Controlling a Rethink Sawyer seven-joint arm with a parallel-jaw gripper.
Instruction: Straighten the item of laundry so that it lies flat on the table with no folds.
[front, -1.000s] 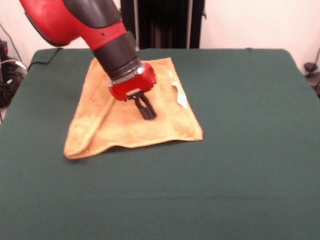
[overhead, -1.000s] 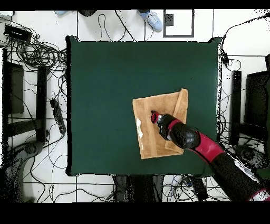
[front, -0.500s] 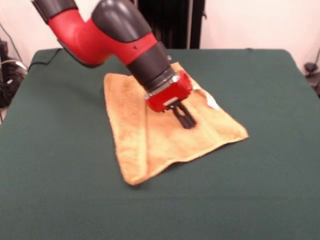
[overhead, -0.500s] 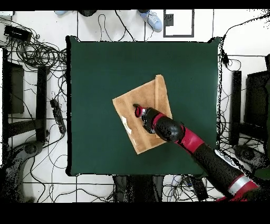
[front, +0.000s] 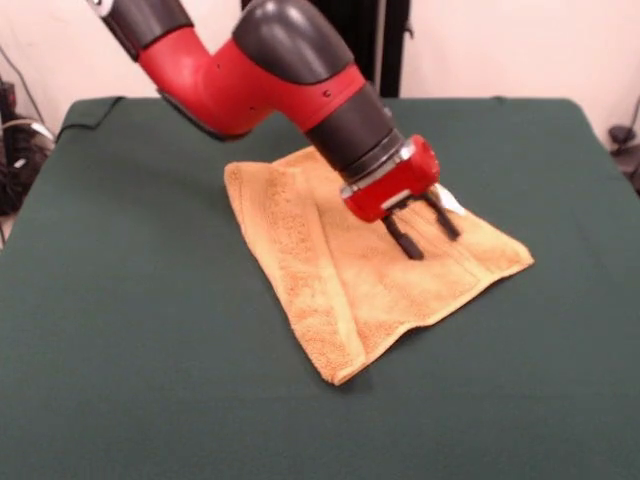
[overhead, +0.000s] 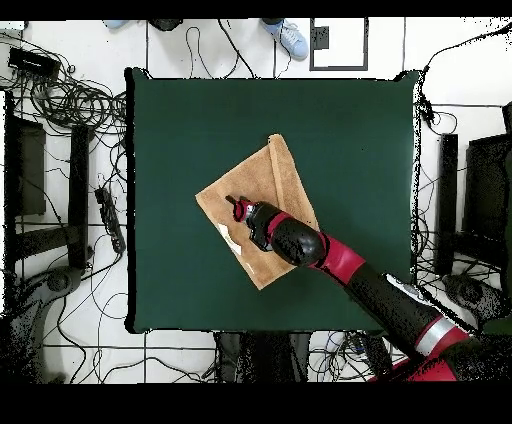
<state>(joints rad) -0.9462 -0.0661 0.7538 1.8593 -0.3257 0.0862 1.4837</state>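
The item of laundry, a golden-orange towel (front: 340, 290), lies on the green table (front: 150, 380), turned diamond-wise, right of centre in the front view. A folded-over strip runs along its left edge, and a white tag (front: 452, 203) shows at its far right side. My gripper (front: 435, 243) is open over the towel's right part, its two black fingers apart, tips at or just above the cloth, holding nothing. Seen from overhead, the towel (overhead: 272, 180) sits near the middle of the table (overhead: 350, 130) and the gripper (overhead: 238, 207) is over its left half.
Bare green cloth surrounds the towel on every side. Cables (overhead: 70, 100) and black stands (overhead: 445, 190) ring the table on the floor. A person's shoes (overhead: 290, 38) show past the far edge in the overhead view.
The arm has dragged the towel rightward in the front view and turned it. The fingers, pinched together on the cloth before, now stand apart and have let it go.
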